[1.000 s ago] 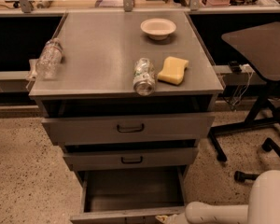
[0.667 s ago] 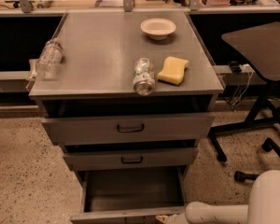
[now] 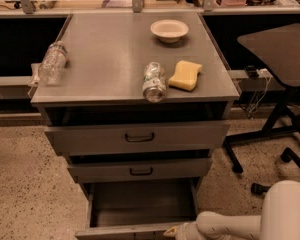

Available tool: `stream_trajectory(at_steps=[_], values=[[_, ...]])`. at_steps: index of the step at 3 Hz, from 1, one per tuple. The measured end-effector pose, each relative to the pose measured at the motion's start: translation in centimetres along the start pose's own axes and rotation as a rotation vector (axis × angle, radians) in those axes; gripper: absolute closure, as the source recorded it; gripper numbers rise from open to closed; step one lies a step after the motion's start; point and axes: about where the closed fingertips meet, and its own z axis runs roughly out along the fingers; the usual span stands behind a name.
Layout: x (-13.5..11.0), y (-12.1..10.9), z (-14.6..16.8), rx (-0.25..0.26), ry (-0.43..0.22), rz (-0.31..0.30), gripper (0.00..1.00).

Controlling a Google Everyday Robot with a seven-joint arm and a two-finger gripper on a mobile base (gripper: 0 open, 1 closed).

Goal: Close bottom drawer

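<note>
The bottom drawer [image 3: 140, 204] of the grey metal cabinet is pulled far out, its deep plain interior showing. Its front panel [image 3: 121, 232] lies at the picture's lower edge; its handle is out of view. My white arm [image 3: 230, 225] reaches in from the lower right, and my gripper [image 3: 171, 231] sits at the right end of that front panel, cut off by the frame's bottom. The top drawer [image 3: 137, 136] and the middle drawer [image 3: 140, 170] stand slightly open above it.
On the cabinet top lie a plastic bottle [image 3: 52, 62], a can on its side [image 3: 154, 82], a yellow sponge [image 3: 185, 75] and a white bowl [image 3: 169, 30]. A black stool-table [image 3: 277, 49] with wheeled legs stands to the right. Speckled floor [image 3: 25, 184] to the left.
</note>
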Motion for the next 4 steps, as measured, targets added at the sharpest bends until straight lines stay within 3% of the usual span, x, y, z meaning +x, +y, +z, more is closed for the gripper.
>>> stream_trajectory(at_steps=[1, 2, 3, 4], values=[[0.9, -2.9, -0.04, 0.071, -0.001, -0.007, 0.66], [0.95, -2.97, -0.13, 0.077, -0.002, -0.008, 0.89], [1.07, -3.51, -0.11, 0.098, -0.01, -0.009, 0.85], [1.06, -3.51, -0.1, 0.098, -0.01, -0.009, 0.54]])
